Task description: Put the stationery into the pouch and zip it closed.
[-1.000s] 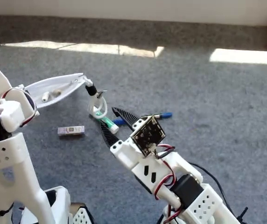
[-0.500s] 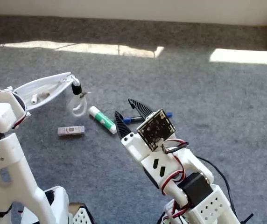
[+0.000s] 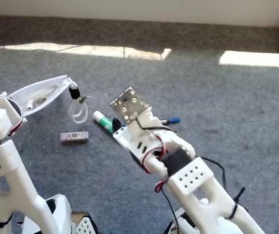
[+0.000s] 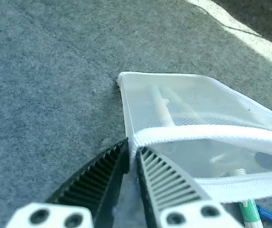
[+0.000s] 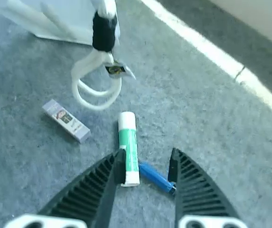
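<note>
Three loose items lie on the grey carpet (image 3: 217,97): a glue stick (image 5: 128,147), a blue pen (image 5: 156,177) and a small box (image 5: 65,121). The right hand (image 5: 147,154) hangs over the glue stick, fingers apart. Centre the fingers across the stick's body, clear of the pen just beside its end, before closing. The left hand (image 4: 132,147) is clamped on the rim of the pouch (image 4: 198,109). Open carpet surrounds the items, but the strap loop (image 5: 95,90) hangs between stick and pouch.
</note>
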Tool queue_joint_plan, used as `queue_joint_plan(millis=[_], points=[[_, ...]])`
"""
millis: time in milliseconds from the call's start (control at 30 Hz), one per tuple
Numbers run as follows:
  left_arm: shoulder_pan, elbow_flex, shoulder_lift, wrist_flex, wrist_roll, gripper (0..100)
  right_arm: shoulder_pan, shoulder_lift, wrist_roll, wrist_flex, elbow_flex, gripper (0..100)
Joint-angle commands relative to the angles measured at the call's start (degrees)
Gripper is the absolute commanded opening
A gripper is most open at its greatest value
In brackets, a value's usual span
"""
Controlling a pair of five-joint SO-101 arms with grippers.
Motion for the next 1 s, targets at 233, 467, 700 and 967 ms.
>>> queue_joint_plan(millis=[233,467,700,967], points=[[-2.51,-0.13,-0.40,-1.05,2.20,1,-3.47,25.27,0.79,0.22,-14.37,15.0],[-2.68,2.42,-0.40,-4.04,2.20,1,-3.47,35.91,0.79,0.22,-20.70,15.0],[-2.51,2.42,-0.40,-3.96,2.20,1,-3.21,43.91,0.79,0.04,-26.95,15.0],[-2.42,2.42,-0.40,-3.87,2.20,1,-3.47,55.43,0.88,0.13,-34.07,15.0]])
